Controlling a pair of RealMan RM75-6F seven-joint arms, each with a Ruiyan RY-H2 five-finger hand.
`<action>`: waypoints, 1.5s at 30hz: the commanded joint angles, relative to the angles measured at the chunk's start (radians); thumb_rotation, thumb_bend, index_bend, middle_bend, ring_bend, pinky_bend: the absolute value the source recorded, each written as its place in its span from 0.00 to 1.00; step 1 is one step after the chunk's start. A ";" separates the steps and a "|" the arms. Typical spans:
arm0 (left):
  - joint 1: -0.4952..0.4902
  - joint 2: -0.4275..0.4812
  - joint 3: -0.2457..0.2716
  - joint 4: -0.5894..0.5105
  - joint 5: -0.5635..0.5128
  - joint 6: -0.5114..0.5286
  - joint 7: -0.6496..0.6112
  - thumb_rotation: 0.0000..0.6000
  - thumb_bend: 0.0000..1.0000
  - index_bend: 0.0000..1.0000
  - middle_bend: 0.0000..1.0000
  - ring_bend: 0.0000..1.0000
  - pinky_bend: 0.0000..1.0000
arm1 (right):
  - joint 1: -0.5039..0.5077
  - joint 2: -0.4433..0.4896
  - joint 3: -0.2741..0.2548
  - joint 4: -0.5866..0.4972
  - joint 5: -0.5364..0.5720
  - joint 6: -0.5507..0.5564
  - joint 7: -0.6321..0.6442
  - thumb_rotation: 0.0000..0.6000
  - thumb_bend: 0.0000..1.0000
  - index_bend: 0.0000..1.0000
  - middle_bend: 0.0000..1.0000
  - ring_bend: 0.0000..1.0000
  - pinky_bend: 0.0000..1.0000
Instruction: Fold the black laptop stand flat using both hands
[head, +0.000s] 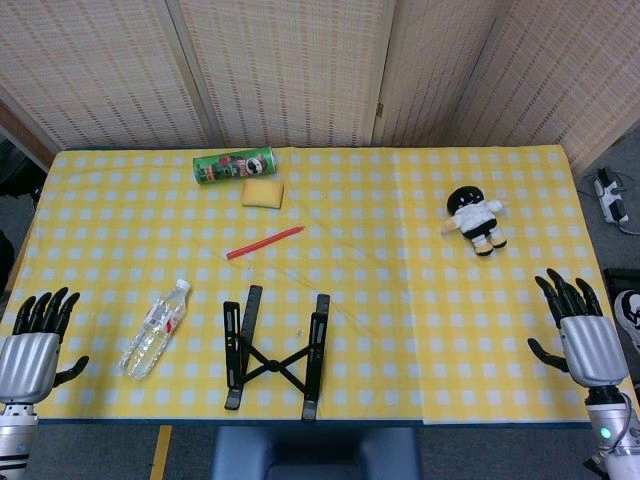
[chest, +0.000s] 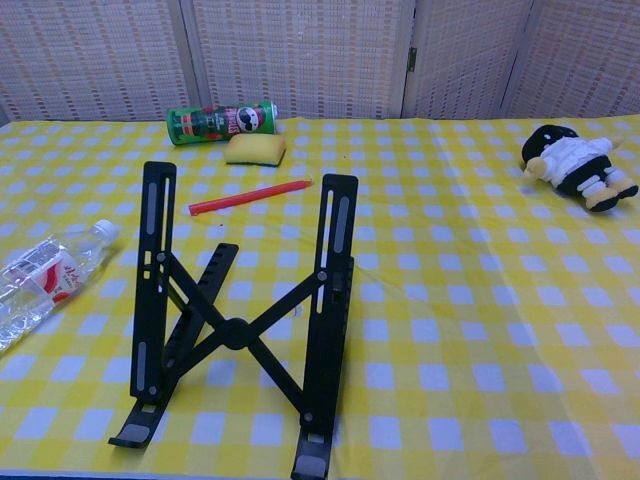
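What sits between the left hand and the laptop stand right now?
In the head view, a water bottle lies on its side between the left hand and the black laptop stand.

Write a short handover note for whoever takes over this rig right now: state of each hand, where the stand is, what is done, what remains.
Left hand: open, at the table's near left corner, holding nothing.
Right hand: open, at the near right edge, holding nothing.
Black laptop stand: near the front edge, centre, unfolded, rails propped up and crossed arms spread; a water bottle lies to its left.
Done: nothing.
Left: reach in with both hands and fold the stand flat.
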 joint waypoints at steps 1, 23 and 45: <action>-0.002 0.002 -0.002 -0.003 0.004 0.003 -0.001 1.00 0.23 0.10 0.09 0.05 0.00 | 0.005 0.010 -0.007 -0.015 -0.015 -0.009 0.032 1.00 0.27 0.00 0.08 0.13 0.00; 0.003 -0.005 0.003 0.006 0.023 0.022 -0.022 1.00 0.23 0.12 0.12 0.06 0.00 | 0.214 -0.042 -0.079 0.003 -0.137 -0.334 0.393 1.00 0.33 0.00 0.08 0.14 0.00; 0.002 -0.014 0.005 0.021 0.026 0.019 -0.035 1.00 0.23 0.12 0.13 0.06 0.00 | 0.567 -0.262 -0.123 0.140 -0.290 -0.464 1.453 0.46 0.19 0.00 0.07 0.08 0.00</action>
